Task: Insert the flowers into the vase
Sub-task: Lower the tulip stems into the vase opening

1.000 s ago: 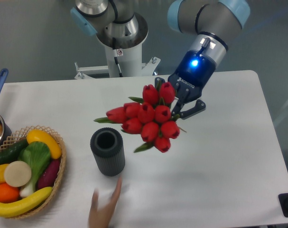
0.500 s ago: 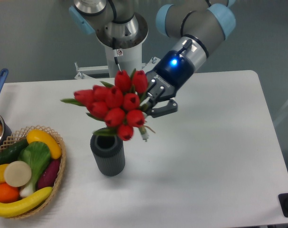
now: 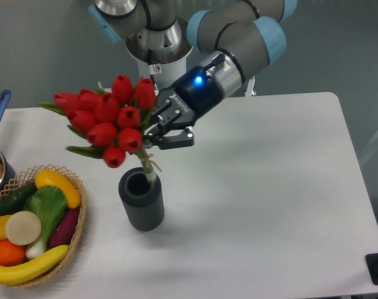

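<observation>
1. We see the flowers [image 3: 108, 121] held tilted above the vase [image 3: 141, 200], their pale stem tips at its mouth.
2. We judge the bunch light and top-heavy, with soft heads; the stiff tied stems are the place to hold.
3. Our gripper [image 3: 156, 132] is clenched on those stems.
4. A wicker basket [image 3: 76, 215] of fruit sits well left on the table [image 3: 282, 187].

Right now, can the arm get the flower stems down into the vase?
Probably yes: the tool holds the flowers with their stem tips at the vase mouth, which looks open and unobstructed.
</observation>
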Action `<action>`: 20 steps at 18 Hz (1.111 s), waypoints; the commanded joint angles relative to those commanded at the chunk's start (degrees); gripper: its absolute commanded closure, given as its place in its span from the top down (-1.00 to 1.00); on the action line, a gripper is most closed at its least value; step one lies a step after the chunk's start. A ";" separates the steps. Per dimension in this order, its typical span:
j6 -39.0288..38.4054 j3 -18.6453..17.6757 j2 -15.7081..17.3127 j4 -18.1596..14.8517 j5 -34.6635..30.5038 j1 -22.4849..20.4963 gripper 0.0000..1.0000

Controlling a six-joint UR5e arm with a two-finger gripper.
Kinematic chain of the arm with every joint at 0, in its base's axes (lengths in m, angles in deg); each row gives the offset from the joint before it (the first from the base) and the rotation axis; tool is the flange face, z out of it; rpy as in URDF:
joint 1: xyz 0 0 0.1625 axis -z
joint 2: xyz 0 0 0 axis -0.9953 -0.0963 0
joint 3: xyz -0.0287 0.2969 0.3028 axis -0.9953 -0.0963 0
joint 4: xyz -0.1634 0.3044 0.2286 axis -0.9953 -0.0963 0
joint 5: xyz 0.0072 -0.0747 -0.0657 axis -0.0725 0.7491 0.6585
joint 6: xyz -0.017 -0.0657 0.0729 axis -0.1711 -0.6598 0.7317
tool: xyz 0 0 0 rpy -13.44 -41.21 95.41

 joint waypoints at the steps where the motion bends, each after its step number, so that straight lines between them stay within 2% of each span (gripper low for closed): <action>1: 0.00 -0.35 -0.44 0.00 0.00 0.18 -0.59; 8: 0.35 -1.14 -2.02 0.00 -0.35 0.27 -0.59; 14: 2.81 -3.16 -2.02 0.00 -0.35 0.09 -0.59; 20: 3.78 -5.01 -3.69 0.00 -0.35 0.00 -0.58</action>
